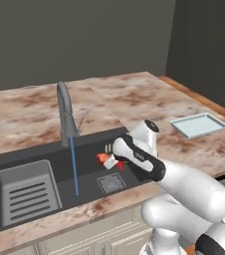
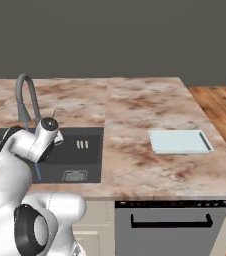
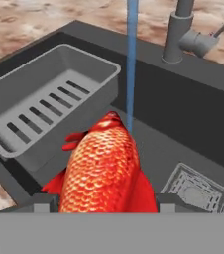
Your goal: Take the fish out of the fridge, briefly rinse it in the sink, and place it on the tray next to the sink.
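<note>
Fish at the water!
We've got the fish point(image 3: 104, 168) clamped between our gripper point(image 1: 110, 160) jaws, low over the sink point(image 1: 92, 184), just right of the tap's point(image 1: 64, 112) blue stream point(image 1: 74, 167).

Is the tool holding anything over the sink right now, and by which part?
Yes: the tool grips the fish at its rear body, head toward the water stream.

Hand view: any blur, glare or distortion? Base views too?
Hand view: fish looms large from closeness, scales sharp, no glare; water stream a flat blue band. Left base view: soft, low-res, fish a small smudge at the hand. Right base view: even flat light, tray casts barely any shadow.
</note>
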